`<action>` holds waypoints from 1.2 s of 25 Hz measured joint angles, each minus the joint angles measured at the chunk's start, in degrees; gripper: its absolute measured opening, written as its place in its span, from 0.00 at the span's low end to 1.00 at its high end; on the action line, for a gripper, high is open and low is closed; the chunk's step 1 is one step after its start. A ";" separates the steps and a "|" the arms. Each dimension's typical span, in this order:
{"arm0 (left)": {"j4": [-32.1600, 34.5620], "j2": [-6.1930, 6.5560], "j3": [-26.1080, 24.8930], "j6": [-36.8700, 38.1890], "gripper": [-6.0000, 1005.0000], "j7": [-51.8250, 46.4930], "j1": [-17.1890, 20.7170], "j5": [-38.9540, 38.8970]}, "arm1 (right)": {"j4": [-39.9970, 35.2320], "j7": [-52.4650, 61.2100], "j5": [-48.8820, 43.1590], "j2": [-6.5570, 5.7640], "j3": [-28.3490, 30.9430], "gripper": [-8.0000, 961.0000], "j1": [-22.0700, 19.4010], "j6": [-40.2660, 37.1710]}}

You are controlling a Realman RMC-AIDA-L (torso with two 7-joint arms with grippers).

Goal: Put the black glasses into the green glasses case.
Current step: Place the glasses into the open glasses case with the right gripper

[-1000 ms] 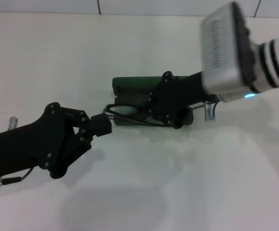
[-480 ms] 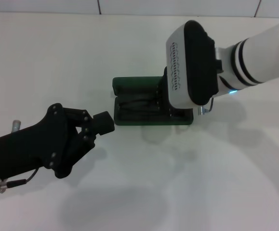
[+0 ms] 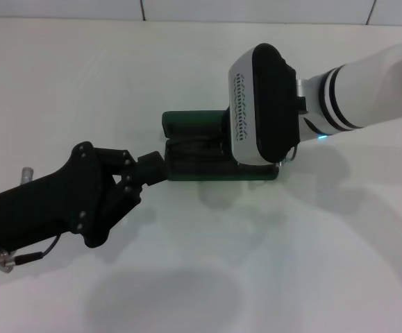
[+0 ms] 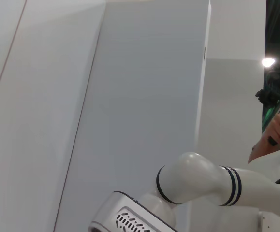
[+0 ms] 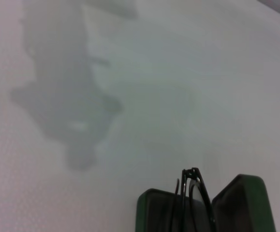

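Green glasses case (image 3: 194,147) open, black glasses (image 5: 193,203) inside; left tool (image 3: 151,168) raised clear of it.

Black left pincer (image 3: 148,168), white black-banded arm (image 3: 367,94).

Bright, even overhead light casts soft grey shadows; right wrist view hazy.

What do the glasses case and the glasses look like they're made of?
The green glasses case looks like a rigid shell with a matte green covering, perhaps leatherette: rounded corners, no shine. The black glasses show a thin black rim in the open case, plastic or metal; I cannot tell which.
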 joint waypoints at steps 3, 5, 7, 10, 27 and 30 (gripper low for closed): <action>0.00 -0.05 -0.02 0.00 0.04 0.01 0.08 0.03 | 0.41 0.02 -0.04 0.00 -0.02 0.06 0.42 0.14; 0.00 -0.09 -0.02 0.00 0.04 0.11 0.17 0.05 | 1.25 0.08 -0.59 0.00 -0.11 0.06 1.01 0.17; 0.00 -0.13 -0.03 -0.01 0.04 0.19 0.24 0.06 | 1.43 0.20 -0.82 0.00 -0.20 0.06 1.13 0.22; 0.00 -0.23 -0.03 -0.19 0.04 0.21 0.26 0.08 | 1.80 0.64 -1.51 0.00 -0.51 0.06 1.29 0.38; 0.00 -0.24 -0.03 -0.44 0.04 0.28 0.37 0.20 | 1.43 1.44 -2.42 0.00 -1.51 0.06 1.21 2.09; 0.00 -0.24 -0.03 -0.44 0.04 0.30 0.47 0.20 | 1.37 1.72 -2.42 0.00 -1.51 0.06 1.36 1.89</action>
